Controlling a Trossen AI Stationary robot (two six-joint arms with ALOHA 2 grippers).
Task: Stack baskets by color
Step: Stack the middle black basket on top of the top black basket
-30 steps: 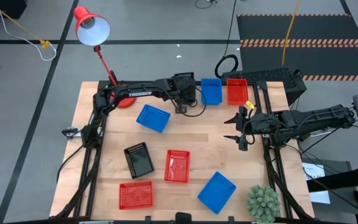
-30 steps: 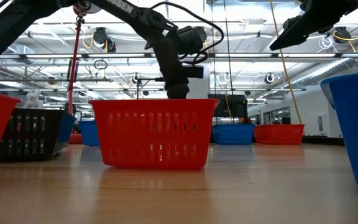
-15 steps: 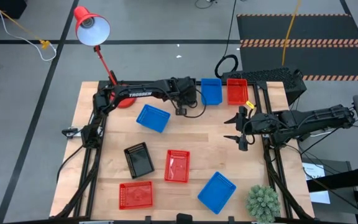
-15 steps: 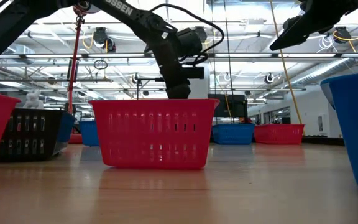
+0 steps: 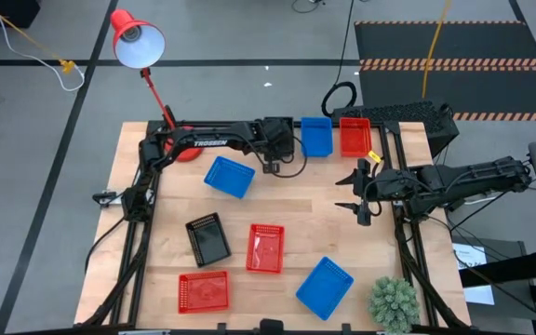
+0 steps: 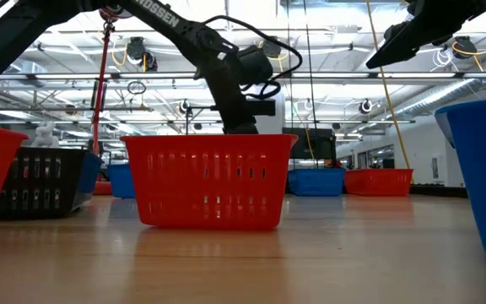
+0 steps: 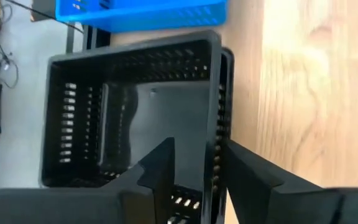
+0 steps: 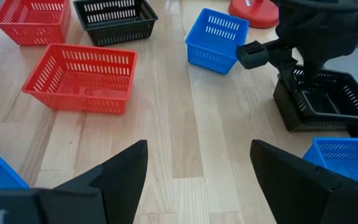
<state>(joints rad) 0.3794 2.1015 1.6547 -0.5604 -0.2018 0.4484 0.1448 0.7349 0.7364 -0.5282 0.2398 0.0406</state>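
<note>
The baskets are distributed over the wooden worktop (image 5: 296,200). A black stack (image 7: 142,112) of nested baskets is located at the far edge, beneath the left end effector (image 7: 194,171); two rims are visible along one side in the left wrist view, one inside the other. Just beside it, a blue basket (image 5: 315,136) and a red basket (image 5: 355,136) are set side by side. A second blue basket (image 5: 229,176) is placed near the left arm. A single black basket (image 5: 207,238) and a red basket (image 5: 265,247) are positioned near the middle of the worktop. A further red basket (image 5: 203,291) and a blue basket (image 5: 325,287) are found toward the near edge.

One wall of the black stack is straddled by the fingers of the left end effector, which are spread slightly; a narrow gap is seen between only one finger and the wall.

The right end effector (image 5: 358,195) is held above the right side of the worktop with its fingers spread wide, and nothing is gripped.
</note>
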